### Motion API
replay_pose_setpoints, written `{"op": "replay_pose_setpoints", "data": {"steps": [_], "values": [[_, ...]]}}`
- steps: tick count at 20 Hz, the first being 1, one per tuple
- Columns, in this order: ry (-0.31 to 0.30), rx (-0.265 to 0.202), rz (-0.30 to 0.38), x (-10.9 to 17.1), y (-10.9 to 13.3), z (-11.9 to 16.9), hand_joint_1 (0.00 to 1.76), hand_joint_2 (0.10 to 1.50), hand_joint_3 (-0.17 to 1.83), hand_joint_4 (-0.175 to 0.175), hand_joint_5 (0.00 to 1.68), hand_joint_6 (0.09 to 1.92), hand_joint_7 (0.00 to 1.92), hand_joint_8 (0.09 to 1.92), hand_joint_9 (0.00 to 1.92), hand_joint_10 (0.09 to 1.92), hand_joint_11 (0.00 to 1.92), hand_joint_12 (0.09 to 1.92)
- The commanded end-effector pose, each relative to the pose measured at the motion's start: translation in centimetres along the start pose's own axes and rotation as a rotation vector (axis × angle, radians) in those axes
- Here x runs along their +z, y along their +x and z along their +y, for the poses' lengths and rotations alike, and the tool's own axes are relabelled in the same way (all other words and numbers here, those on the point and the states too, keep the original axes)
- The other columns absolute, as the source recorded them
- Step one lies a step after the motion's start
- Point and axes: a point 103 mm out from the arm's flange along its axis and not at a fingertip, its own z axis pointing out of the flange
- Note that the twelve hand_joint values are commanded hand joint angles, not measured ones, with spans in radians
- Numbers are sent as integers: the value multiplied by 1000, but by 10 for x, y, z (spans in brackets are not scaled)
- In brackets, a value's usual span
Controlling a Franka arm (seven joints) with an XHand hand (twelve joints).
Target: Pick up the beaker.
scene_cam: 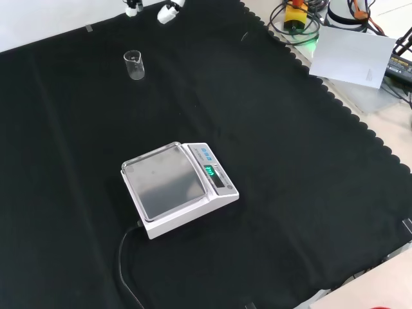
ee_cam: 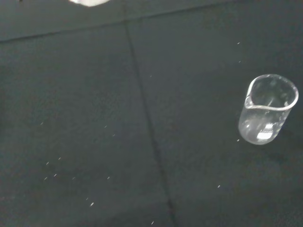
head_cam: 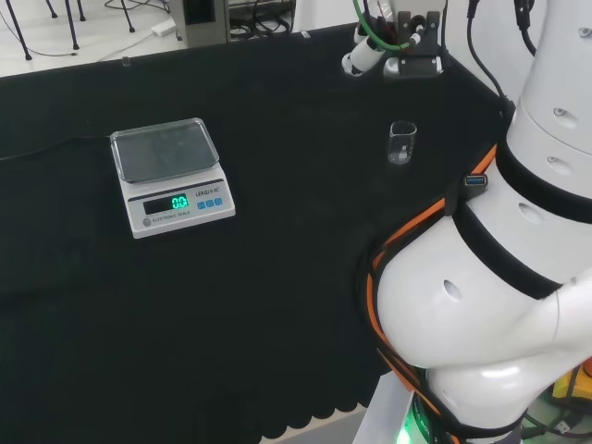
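Clear glass beaker in head view: upright, alone on the black cloth, near the far right part of the bench, just left of the arm's white links. Scale sits well apart to the left, display lit, pan bare. White fingertips of the hand show at the top, beyond the beaker, with a clear gap to it.

Front view: beaker at upper left, upright, nothing touching it. Hand peeks in at the top edge, up and right of the beaker, apart from it. Scale mid-frame, its cable trailing toward the bottom edge.

Wrist view: beaker stands off to one side, spout visible, looks empty as far as I can tell. Bare cloth around it with a seam line and some specks. Blurred white bit of the hand at the edge.

Fingers: too little in view, cannot tell whether they are spread or curled. Nothing held, though: the beaker stands free in all three views.

Step, my read: approach, pre-grasp. Next: bring the palm beside the beaker at mid-wall, fingers one side, thumb the other, then close and lift straight up. Risk: a finger nudging the rim first would tip or skid light glass on cloth.
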Motion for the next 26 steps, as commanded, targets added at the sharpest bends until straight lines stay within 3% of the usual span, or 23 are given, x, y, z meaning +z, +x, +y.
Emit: {"op": "replay_pose_setpoints", "data": {"steps": [1,8,16,23,25,26], "values": [[-3,41,-75,8,-12,9,811,716,665,-5,491,643,559,672,761,667,323,1358],[3,78,-82,22,-25,22,821,711,671,-7,495,663,566,667,768,659,332,1349],[66,118,-9,39,-48,32,831,707,675,-8,493,676,568,664,770,655,333,1345],[79,159,85,49,-67,30,827,706,681,-10,482,681,565,662,766,652,334,1344],[84,166,85,53,-67,31,817,705,684,-10,474,680,561,661,762,652,334,1344],[94,175,78,62,-49,39,814,705,685,-11,471,680,560,660,761,652,335,1344]]}}
